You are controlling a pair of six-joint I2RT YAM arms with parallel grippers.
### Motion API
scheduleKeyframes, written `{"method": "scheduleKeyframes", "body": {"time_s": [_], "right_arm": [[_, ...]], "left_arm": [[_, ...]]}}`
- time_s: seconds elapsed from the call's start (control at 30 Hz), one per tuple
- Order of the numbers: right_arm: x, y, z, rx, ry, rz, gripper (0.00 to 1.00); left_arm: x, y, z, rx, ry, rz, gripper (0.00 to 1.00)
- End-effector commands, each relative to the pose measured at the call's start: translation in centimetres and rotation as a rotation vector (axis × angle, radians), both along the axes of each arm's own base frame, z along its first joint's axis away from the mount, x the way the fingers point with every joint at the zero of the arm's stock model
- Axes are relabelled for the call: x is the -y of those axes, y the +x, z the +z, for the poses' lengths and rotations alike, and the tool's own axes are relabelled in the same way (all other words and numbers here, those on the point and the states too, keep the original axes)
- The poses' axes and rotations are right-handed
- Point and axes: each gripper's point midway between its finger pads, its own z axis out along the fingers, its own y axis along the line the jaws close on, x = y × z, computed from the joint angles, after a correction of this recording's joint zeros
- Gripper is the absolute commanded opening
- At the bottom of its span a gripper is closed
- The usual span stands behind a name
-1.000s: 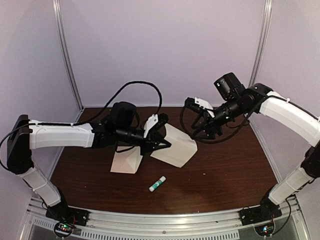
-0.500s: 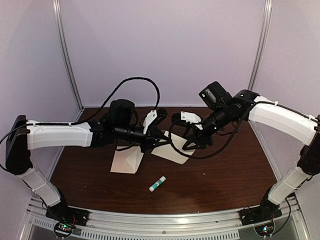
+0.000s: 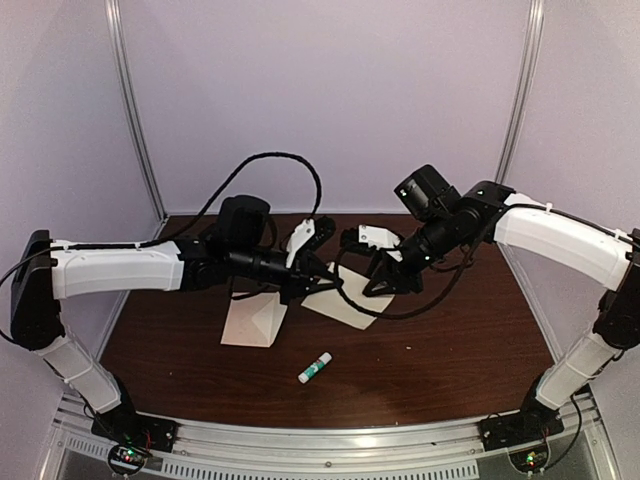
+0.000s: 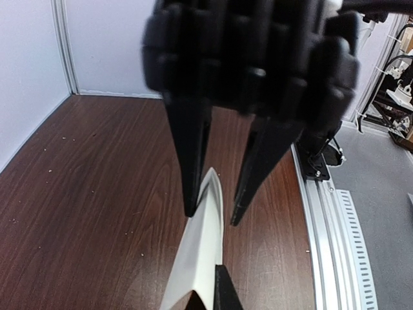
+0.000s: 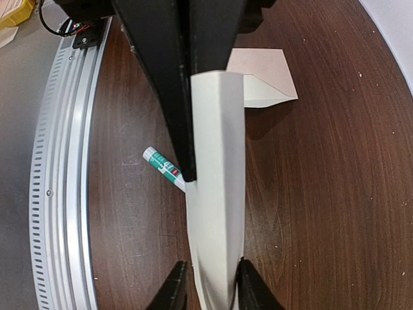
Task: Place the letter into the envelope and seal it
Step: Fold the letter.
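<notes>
The letter (image 3: 347,304) is a pale cream sheet held edge-up above the table, bowed along its length. My left gripper (image 3: 333,283) is shut on its left end (image 4: 208,297). My right gripper (image 3: 378,286) straddles the other end. In the right wrist view its fingers (image 5: 210,287) stand on either side of the letter (image 5: 216,194), one pad touching and a thin gap at the other. The same fingers flank the letter's tip (image 4: 211,194) in the left wrist view. The envelope (image 3: 250,322) lies on the table below the left arm with its triangular flap showing (image 5: 261,74).
A green-and-white glue stick (image 3: 314,368) lies on the brown table in front of the envelope (image 5: 161,165). A metal rail (image 3: 330,450) runs along the near edge. Black cables loop behind the left wrist and in front of the right. Pale walls close in the back and sides.
My right gripper has swung left to the letter's free end and its jaws have narrowed around it. The left arm has barely moved and keeps its hold.
</notes>
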Motion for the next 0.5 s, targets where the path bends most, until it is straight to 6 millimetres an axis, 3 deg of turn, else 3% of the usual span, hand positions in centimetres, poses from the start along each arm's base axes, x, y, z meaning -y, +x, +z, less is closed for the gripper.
{"method": "scheduleKeyframes", "body": {"time_s": [0.0,0.3,0.47], "right_arm": [[-0.5,0.2,-0.3,-0.01,-0.008,-0.01,0.19],[-0.9,0.4,-0.4,-0.039,-0.003,-0.028,0.0],[-1.0,0.5,-0.5,-0.042,-0.003,-0.034,0.0]], "left_arm": [[0.1,-0.1,2.3,0.063,-0.038,-0.014,0.0],[-0.2,0.1,1.5,0.081,-0.008,0.003,0.0],[-0.9,0.1,1.2,0.106,0.011,0.019,0.07]]}}
